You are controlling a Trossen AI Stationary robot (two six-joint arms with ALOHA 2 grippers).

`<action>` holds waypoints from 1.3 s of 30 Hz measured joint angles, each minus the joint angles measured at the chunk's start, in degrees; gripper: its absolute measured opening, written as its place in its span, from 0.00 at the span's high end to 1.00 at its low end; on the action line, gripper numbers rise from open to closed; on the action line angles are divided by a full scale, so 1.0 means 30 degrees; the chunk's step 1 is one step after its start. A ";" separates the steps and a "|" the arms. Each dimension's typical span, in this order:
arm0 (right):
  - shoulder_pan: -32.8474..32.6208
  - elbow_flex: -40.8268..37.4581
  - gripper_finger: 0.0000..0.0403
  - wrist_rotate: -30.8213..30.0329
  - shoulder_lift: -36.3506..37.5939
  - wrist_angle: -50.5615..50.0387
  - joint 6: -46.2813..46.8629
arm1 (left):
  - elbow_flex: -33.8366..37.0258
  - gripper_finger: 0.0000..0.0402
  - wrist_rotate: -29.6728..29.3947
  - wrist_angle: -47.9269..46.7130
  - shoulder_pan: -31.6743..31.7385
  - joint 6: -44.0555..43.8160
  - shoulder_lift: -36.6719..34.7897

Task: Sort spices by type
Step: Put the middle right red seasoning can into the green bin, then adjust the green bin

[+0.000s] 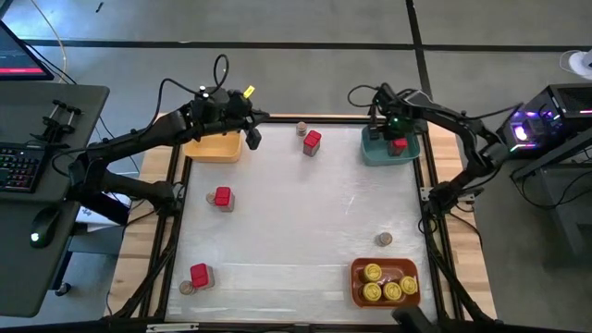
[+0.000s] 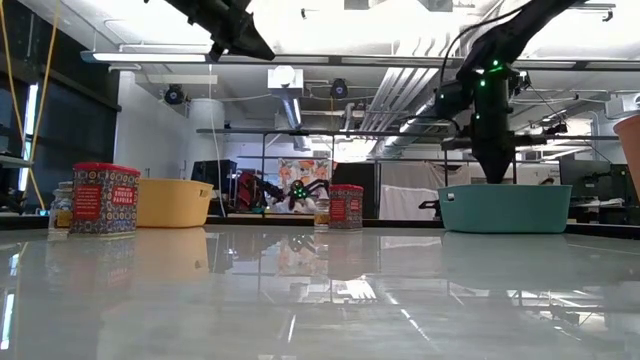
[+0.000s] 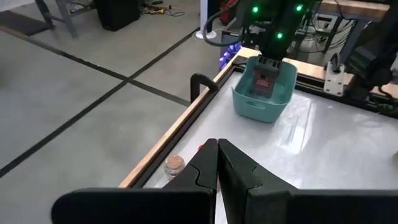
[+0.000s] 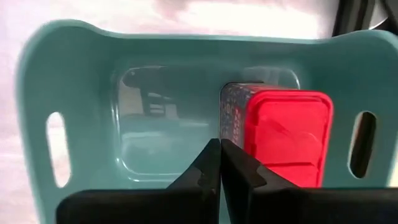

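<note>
Right gripper (image 4: 219,163), fingers closed and empty, hovers over the teal bin (image 1: 374,148) beside a red tin (image 4: 286,134) standing inside; it should rise straight before leaving, while the closed left gripper (image 1: 252,137) waits far across

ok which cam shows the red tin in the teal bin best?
Right wrist view: the red tin shows large, sitting on the floor of the teal bin with the right gripper just above it. High view shows only a small red patch; left wrist view shows it far off; low view hides it behind the bin wall.
</note>
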State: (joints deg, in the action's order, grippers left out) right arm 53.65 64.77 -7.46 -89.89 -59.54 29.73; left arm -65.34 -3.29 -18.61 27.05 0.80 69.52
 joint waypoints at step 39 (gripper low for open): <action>-0.2405 0.0007 1.00 0.1435 -0.0289 0.0831 0.2135 | 0.0000 1.00 -0.0238 -0.0017 0.0000 -0.0038 0.0000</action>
State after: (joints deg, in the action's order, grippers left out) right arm 46.43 64.79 -3.16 -90.76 -57.04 36.14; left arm -65.34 -4.00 -18.66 27.05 0.69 69.52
